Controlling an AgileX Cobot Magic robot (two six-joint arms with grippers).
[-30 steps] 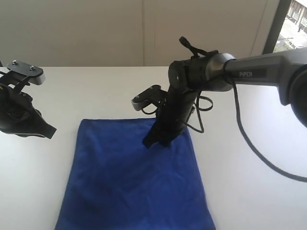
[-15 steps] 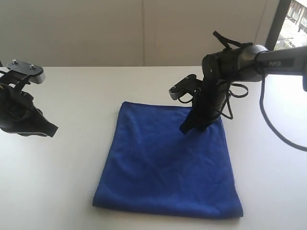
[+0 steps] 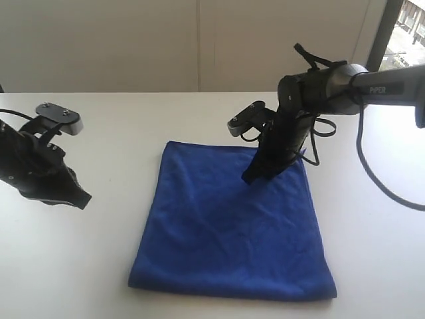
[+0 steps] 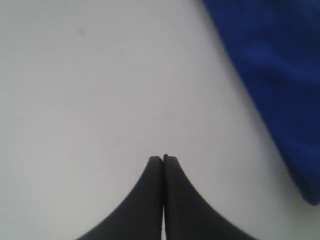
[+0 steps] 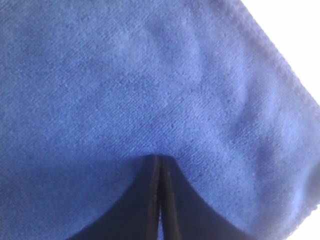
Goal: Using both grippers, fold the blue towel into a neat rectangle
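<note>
The blue towel (image 3: 232,226) lies spread flat on the white table (image 3: 86,266), roughly square, its hem showing along the edges. My right gripper (image 3: 248,179) is shut, and its tips rest on the towel's surface near the far right corner with nothing between them. In the right wrist view the shut fingertips (image 5: 158,158) sit against blue plush (image 5: 125,75), with the stitched hem (image 5: 280,70) close by. My left gripper (image 3: 82,201) is shut and hangs over bare table left of the towel. Its wrist view shows shut tips (image 4: 163,158) and the towel's edge (image 4: 270,75) off to one side.
A pale wall (image 3: 166,40) runs behind the table's far edge. A dark window frame (image 3: 380,33) stands at the back right. The right arm's black cable (image 3: 372,173) loops over the table to the right of the towel.
The towel slid right and away under the right gripper's tips, then settled. The left gripper has moved right and lower, closer to the towel's left edge.
</note>
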